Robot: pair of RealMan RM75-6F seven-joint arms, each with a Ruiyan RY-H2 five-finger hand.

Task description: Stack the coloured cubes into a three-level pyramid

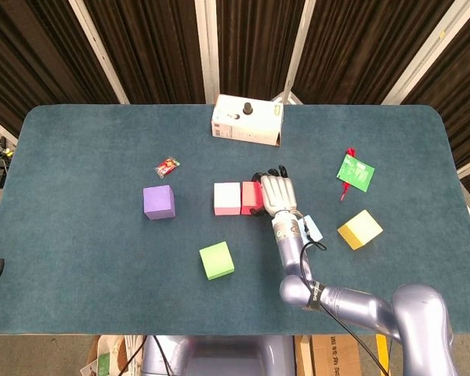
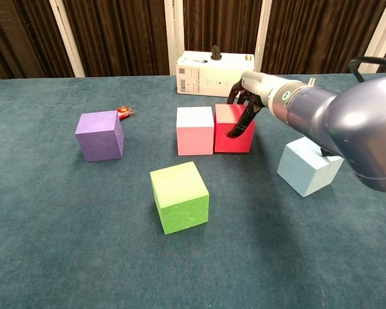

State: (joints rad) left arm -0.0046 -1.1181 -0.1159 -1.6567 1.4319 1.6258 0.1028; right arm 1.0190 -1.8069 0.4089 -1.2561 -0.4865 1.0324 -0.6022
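The red cube [image 1: 249, 197] [image 2: 228, 138] stands flush against the right side of the pink cube [image 1: 227, 198] [image 2: 195, 131] at mid-table. My right hand [image 1: 277, 194] [image 2: 244, 106] lies over the red cube's right half, its dark fingers gripping the front and back faces without lifting it. A purple cube [image 1: 158, 202] [image 2: 100, 135] sits apart to the left, and a green cube [image 1: 217, 260] [image 2: 179, 196] is nearer me. To the right of my forearm lies a light blue cube [image 1: 313, 229] [image 2: 307, 166], with a yellow cube [image 1: 359, 229] further right. My left hand just shows at the left edge.
A white box [image 1: 247, 120] [image 2: 215, 73] with a black knob stands at the back centre. A green packet [image 1: 354, 172] lies at the right and a small red wrapper [image 1: 167, 166] [image 2: 123, 112] behind the purple cube. My right forearm crosses the near right of the table.
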